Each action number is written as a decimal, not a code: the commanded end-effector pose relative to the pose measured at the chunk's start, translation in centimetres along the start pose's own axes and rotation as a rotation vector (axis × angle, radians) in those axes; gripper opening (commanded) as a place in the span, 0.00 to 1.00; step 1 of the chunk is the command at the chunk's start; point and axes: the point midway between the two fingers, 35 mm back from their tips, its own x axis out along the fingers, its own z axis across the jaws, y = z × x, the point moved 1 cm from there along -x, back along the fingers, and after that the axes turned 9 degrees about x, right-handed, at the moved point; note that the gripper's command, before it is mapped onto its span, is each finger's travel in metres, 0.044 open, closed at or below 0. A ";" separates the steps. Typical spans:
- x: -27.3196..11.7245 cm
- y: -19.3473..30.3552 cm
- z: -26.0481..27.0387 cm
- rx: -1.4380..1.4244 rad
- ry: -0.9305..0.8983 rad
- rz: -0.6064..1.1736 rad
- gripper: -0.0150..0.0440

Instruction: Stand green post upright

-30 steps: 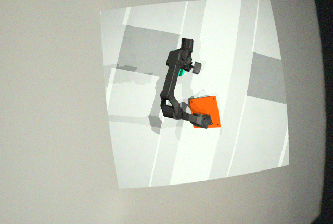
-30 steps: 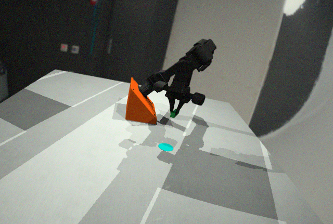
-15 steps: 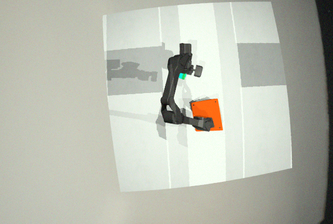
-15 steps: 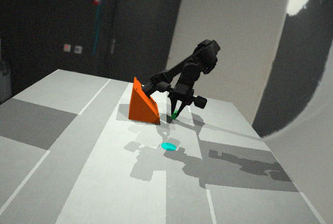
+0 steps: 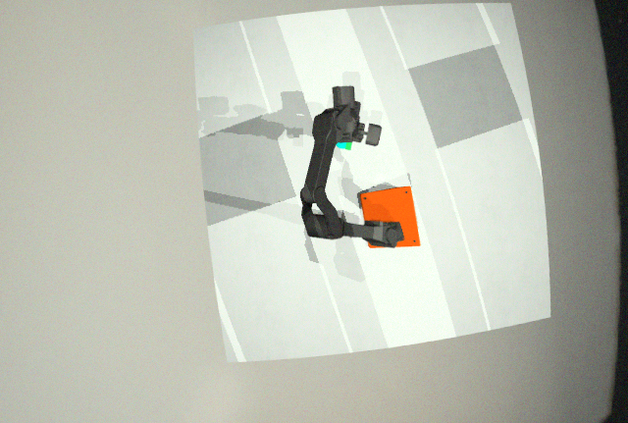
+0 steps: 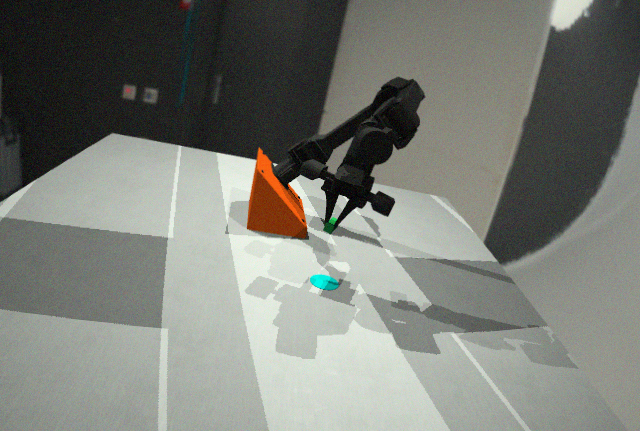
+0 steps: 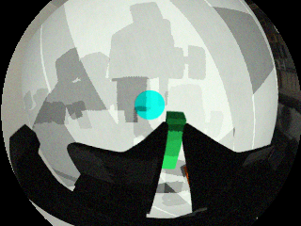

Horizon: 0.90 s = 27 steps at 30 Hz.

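Showing from the wrist: green post between fingers.

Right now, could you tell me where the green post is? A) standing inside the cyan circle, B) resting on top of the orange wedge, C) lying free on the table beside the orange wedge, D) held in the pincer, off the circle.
D: the pincer is shut on the green post, with the cyan circle uncovered some way off.

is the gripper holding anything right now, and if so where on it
Yes. The gripper is shut on the green post, with the fingertips pinching the end nearest the cyan circle, so the rest runs back between the fingers, away from the circle.
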 end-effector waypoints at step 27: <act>1.7 0.1 -0.3 -0.039 0.101 -0.176 0.29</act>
